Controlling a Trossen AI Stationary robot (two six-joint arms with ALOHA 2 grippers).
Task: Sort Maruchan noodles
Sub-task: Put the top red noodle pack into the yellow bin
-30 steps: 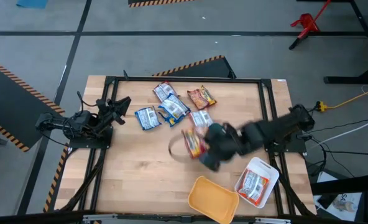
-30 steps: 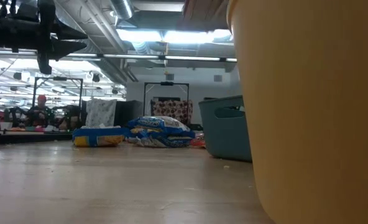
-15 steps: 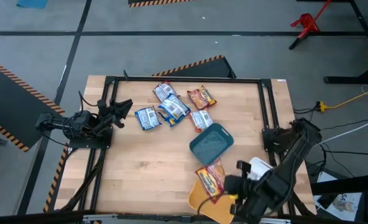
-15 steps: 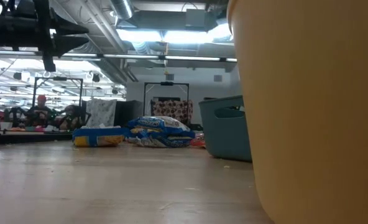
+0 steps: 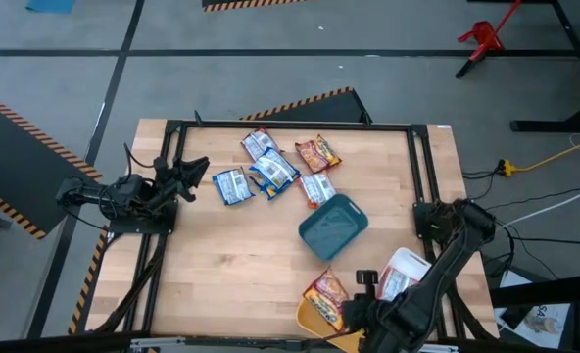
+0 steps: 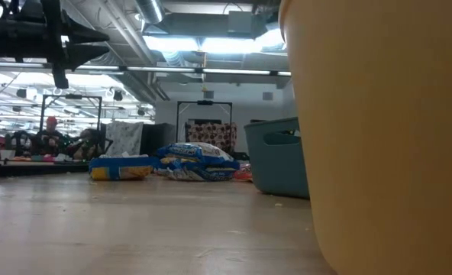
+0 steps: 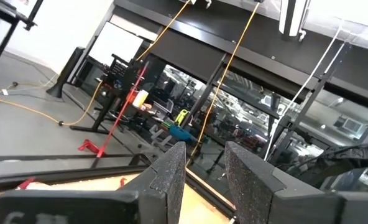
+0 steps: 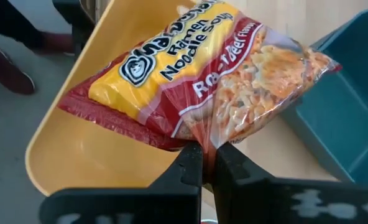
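My right gripper (image 5: 352, 307) is at the table's near edge, shut on a red-and-yellow noodle packet (image 5: 326, 293) (image 8: 190, 74) held over the orange tray (image 5: 319, 322) (image 8: 72, 155). Several more packets, blue-and-white (image 5: 233, 184) (image 5: 273, 172) (image 5: 259, 144) and red-and-yellow (image 5: 316, 153), lie flat near the far edge; one (image 5: 316, 187) lies beside the teal tray (image 5: 334, 226). Another packet (image 5: 398, 286) lies in the white tray (image 5: 414, 263). My left gripper (image 5: 194, 167) (image 7: 204, 177) waits open at the left edge. My right gripper pinches the red-and-yellow packet by the middle of one long side, between its two fingertips (image 8: 190, 163). The fingers come slanting down from the table's right. The packet reaches out ahead of them over the orange tray; whether its far end touches the tray I cannot tell.
The teal tray sits in the table's middle, between the loose packets and the orange tray. In the low view the orange tray's wall (image 6: 379, 137) fills the right side, with the teal tray (image 6: 278, 156) and packets (image 6: 195, 162) behind. Bare wood lies left of the trays.
My right gripper has carried the red-and-yellow packet from the table's middle toward the near edge, past the teal tray, which now shows uncovered, and over the orange tray. It has stayed shut on the packet. The left arm has kept still.
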